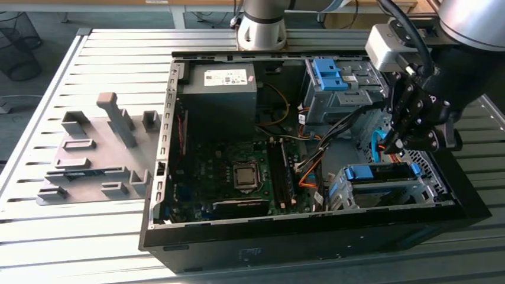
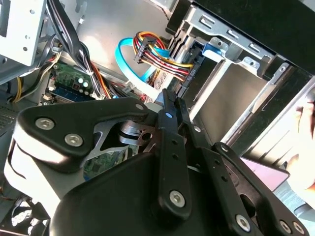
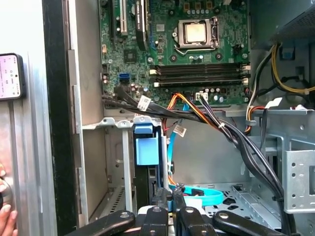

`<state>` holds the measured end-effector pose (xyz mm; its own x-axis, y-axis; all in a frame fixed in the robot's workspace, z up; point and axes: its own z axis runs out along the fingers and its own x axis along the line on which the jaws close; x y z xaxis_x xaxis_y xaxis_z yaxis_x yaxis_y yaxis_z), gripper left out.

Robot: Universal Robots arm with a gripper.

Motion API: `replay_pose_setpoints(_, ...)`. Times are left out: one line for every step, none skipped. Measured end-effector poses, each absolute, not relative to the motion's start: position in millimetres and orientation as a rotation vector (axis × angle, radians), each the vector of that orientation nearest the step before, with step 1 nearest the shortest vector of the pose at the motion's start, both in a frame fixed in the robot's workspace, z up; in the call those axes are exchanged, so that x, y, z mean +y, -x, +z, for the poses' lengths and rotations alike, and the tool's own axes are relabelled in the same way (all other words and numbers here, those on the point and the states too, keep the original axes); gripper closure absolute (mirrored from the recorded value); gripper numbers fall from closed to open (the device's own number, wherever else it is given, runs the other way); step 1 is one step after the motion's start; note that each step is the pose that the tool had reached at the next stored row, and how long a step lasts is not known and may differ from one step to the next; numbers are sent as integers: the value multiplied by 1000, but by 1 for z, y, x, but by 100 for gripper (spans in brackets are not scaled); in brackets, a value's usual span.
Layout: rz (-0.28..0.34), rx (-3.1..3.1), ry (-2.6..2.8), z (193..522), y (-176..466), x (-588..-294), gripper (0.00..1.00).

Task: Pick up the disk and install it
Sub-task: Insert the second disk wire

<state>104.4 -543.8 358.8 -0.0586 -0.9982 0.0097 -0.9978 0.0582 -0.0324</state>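
Install step, seemingly near its end: my fingers (image 2: 167, 115), pressed together on what is probably a thin cable, hover just beside the disk (image 1: 377, 173), seated in the drive bay (image 1: 371, 198). Any further push calls for clearing the cables (image 1: 311, 171).

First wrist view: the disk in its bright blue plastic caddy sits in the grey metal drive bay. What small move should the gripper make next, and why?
Probably nudge the gripper across onto the disk and press gently. The disk already stands in the grey metal drive bay. The gripper is shut, probably holds a thin cable and hangs just beside the disk. Whether the disk is fully seated can't be seen.
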Motion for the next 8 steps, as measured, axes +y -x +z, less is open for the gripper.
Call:
replay_pose_setpoints(-46, 2276, 2144, 358, -105, -544, 84)
replay_pose_setpoints(-44, 2278, 2143, 358, -105, -544, 84)
replay_pose_setpoints(-41, 2281, 2143, 358, -106, -544, 84)
replay_pose_setpoints(-38, 2284, 2144, 357, -106, -544, 84)
replay_pose_setpoints(-35, 2286, 2144, 357, -107, -544, 84)
replay_pose_setpoints(-35, 2287, 2143, 356, -107, -545, 84)
replay_pose_setpoints(-35, 2288, 2143, 356, -107, -546, 84)
replay_pose_setpoints(-34, 2288, 2142, 355, -107, -547, 84)
